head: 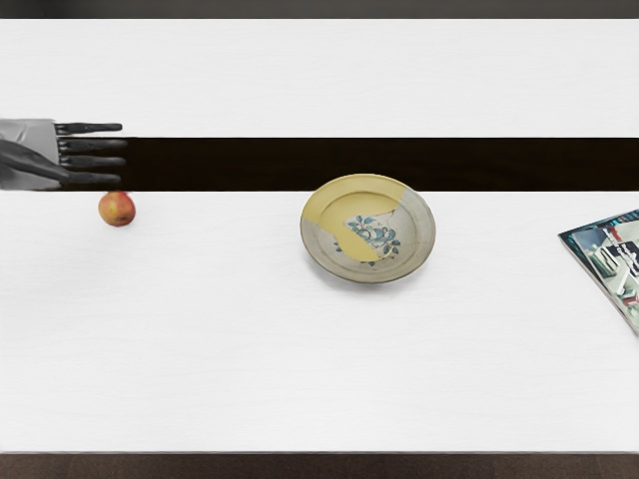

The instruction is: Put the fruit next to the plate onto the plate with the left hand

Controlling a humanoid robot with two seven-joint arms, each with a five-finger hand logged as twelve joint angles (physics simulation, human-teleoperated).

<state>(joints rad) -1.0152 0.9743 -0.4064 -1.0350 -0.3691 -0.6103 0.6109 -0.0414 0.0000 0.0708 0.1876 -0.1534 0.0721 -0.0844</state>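
Note:
A small red and yellow apple (117,209) lies on the white table near the left side. A round plate (367,228), grey and yellow with a blue flower pattern, sits near the table's middle, well to the right of the apple. My left hand (95,153) comes in from the left edge, fingers stretched flat and pointing right, just above and behind the apple. It holds nothing. The right arm does not show.
A magazine (609,261) lies at the right edge of the table. A dark gap (399,164) runs across between the near table and a white surface behind it.

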